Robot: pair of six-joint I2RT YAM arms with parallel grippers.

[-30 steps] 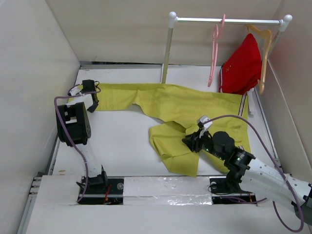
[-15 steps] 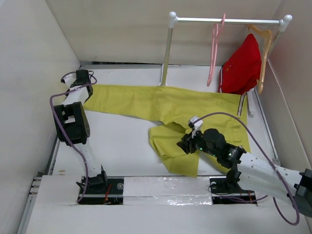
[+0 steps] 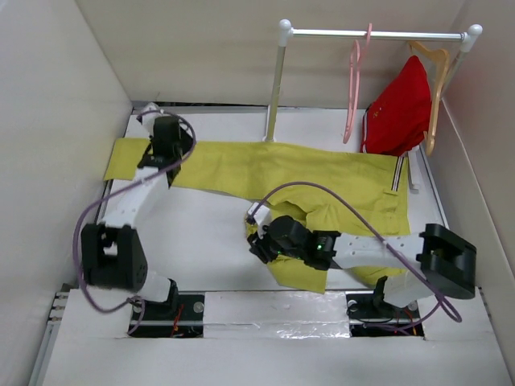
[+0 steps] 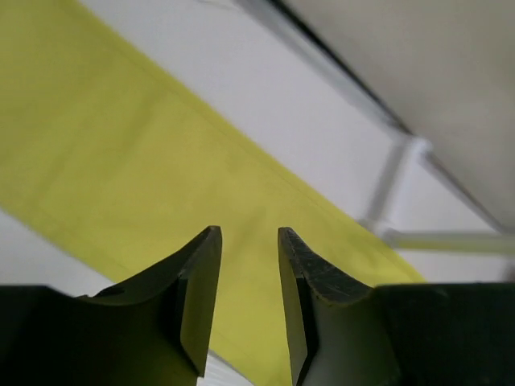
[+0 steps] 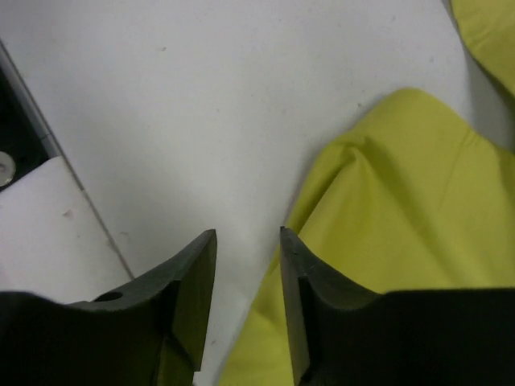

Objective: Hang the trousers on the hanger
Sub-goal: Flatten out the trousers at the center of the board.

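Note:
The mustard-yellow trousers lie flat on the table, their striped waistband at the right. One leg stretches to the far left, and the other is folded at the front middle. My left gripper hovers open and empty over the stretched leg, which crosses the left wrist view under the gripper. My right gripper is open and empty at the folded leg's left edge; the right wrist view shows the gripper above fabric and bare table. The pink hanger hangs empty on the rail.
A metal rail on white posts stands at the back right. A tan wooden hanger on it bears a red garment. White walls close in on three sides. A taped strip runs along the near edge.
My left gripper drew the leg's end out to the far left, let it go and moved right over the leg. My right gripper moved left to the folded leg's edge.

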